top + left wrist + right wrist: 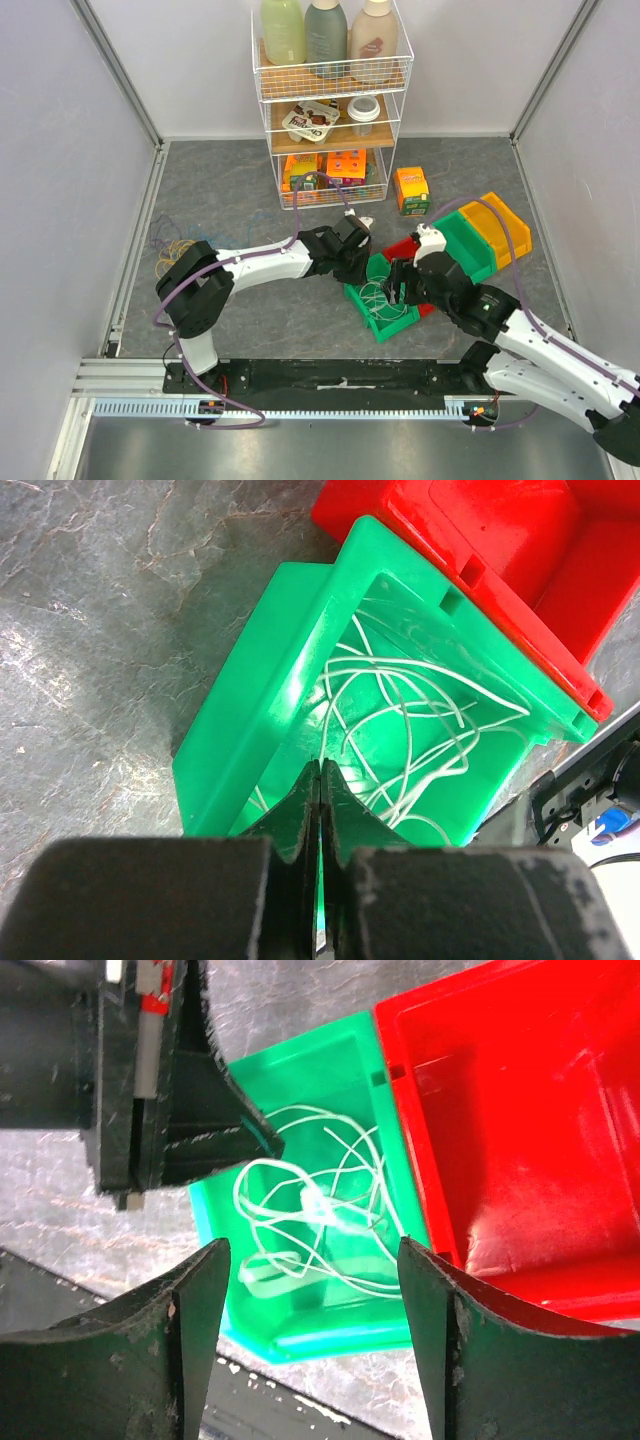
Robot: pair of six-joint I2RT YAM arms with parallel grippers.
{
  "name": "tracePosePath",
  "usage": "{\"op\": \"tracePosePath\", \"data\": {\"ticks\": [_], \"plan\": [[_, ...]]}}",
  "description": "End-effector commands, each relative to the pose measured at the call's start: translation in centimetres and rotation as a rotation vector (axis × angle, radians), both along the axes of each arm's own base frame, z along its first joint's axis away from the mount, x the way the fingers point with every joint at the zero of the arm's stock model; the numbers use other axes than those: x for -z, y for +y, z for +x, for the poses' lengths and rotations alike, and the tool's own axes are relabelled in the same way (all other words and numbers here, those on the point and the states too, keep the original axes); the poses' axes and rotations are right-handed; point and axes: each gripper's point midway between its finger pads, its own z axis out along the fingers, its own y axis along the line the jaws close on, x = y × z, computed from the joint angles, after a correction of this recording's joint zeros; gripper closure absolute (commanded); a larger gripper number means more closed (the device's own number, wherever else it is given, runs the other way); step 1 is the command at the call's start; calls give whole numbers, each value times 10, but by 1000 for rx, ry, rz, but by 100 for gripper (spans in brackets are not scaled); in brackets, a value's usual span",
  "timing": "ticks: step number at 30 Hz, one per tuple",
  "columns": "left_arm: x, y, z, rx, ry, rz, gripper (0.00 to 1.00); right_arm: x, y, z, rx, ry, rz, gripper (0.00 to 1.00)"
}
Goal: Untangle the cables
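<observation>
a grey marbled bench (250, 190) walled in white, with a wire rack (330, 110) at the back. the white cable (300, 1200) lies in a green bin (240, 740), directly below the right tool (312, 1260) and just ahead of the left tool (320, 780). it is a loose tangle of crossing loops with no single heading, spread over the bin floor. a red bin (520, 1110) touches the green one on the side away from the left tool.

the left arm is folded at its elbow far left, its forearm stretched rightward across the bench, and the tool tips down at the bin's rim. its fingers are pressed together tip to tip; whether a strand is pinched there cannot be told. the right arm leans in from the near right corner, tool pointing down, jaws spread wide on either side of the tangle, above it.

only the top view shows yellow loops (170, 262) well to the left of the left tool, by the bench's left edge. only the left wrist view shows the closed seam.
</observation>
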Motion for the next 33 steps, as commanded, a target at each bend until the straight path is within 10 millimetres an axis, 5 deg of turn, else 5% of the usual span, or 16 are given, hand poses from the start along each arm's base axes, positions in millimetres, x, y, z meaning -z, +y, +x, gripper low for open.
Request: {"op": "tracePosePath", "data": {"ticks": [1,7,15,21,28,33], "plan": [[-2,2,5,-7,-14,21,98,11,7,-27,-45,119,85,25],[-14,2,3,-4,-19,-7,96,35,9,-21,6,106,127,33],[-85,33,-6,-61,-144,-119,55,54,32,12,8,90,63,46],[-100,114,-5,-224,-219,-39,36,61,30,12,-27,89,4,43],[-85,253,32,-680,-202,45,30,25,16,3,-77,5,-1,30],[-89,288,70,-933,-139,-78,31,-12,16,-1,-95,-67,74,27]]}}
